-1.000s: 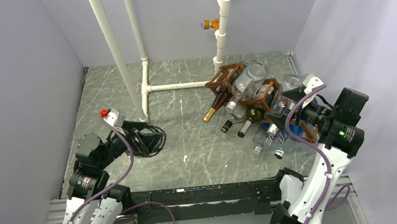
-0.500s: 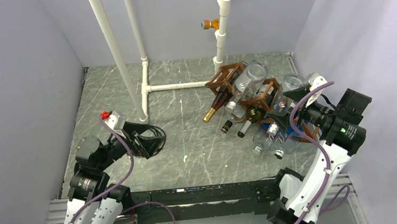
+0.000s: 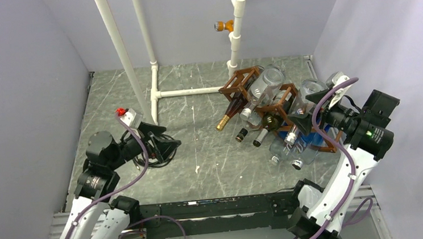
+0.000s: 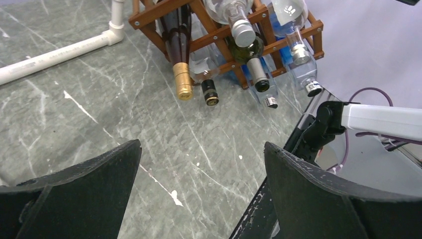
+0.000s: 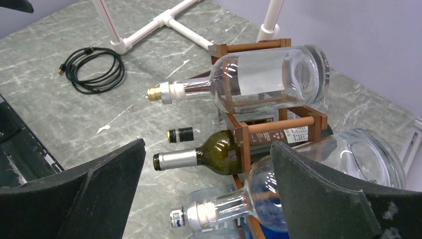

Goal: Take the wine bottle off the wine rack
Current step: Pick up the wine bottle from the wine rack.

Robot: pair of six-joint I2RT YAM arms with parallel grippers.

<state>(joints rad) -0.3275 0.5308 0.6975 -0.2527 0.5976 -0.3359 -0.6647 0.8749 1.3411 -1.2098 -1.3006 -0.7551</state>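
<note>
Right hand [image 3: 307, 115] is wide open with nothing in it, hanging just above the right end of the wine rack [image 3: 235, 83]. From its wrist cam the two black fingers [image 5: 89, 194] frame the green wine bottle [image 5: 219, 152], but they aren't touching it. That bottle lies on its side in one of the lower cells of the rack, silver-capped neck sticking out toward the open middle of the bench [image 3: 212, 153]. So it's not off the rack yet.

Above it, a big clear bottle [image 5: 268, 74] lies in an upper cell, and another fat clear one [image 5: 348, 169] sits right by the right finger. A dark bottle with a gold cap [image 3: 229, 115] pokes out of the rack's left side, low down.

Left hand [image 3: 163, 146] is spread open too, holding nothing, well apart from the rack on the left side of the bench, right over a coil of black cable [image 5: 94, 69]. White pipes [image 3: 187, 92] lie on the bench and stand up behind the rack.
</note>
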